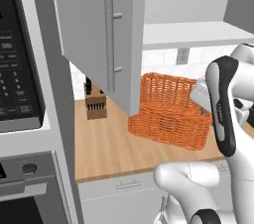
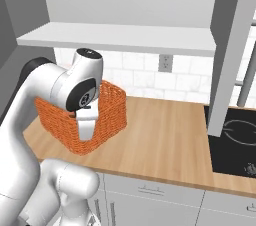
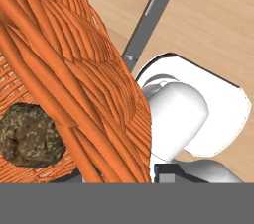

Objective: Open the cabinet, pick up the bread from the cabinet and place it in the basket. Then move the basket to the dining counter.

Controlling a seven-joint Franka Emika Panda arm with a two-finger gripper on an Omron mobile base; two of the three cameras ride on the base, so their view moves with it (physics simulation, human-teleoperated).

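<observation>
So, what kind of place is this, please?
It looks like a rendered home kitchen. A wood counter runs under a wall cabinet with open doors, a black cooktop is set into the counter, and a knife block stands near the orange basket.

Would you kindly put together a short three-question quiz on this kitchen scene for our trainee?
1. True or false: the bread lies inside the basket.
2. The cabinet doors are: A) open B) closed.
3. What stands left of the basket on the counter?

Key: 1 true. 2 A. 3 the knife block.
</observation>
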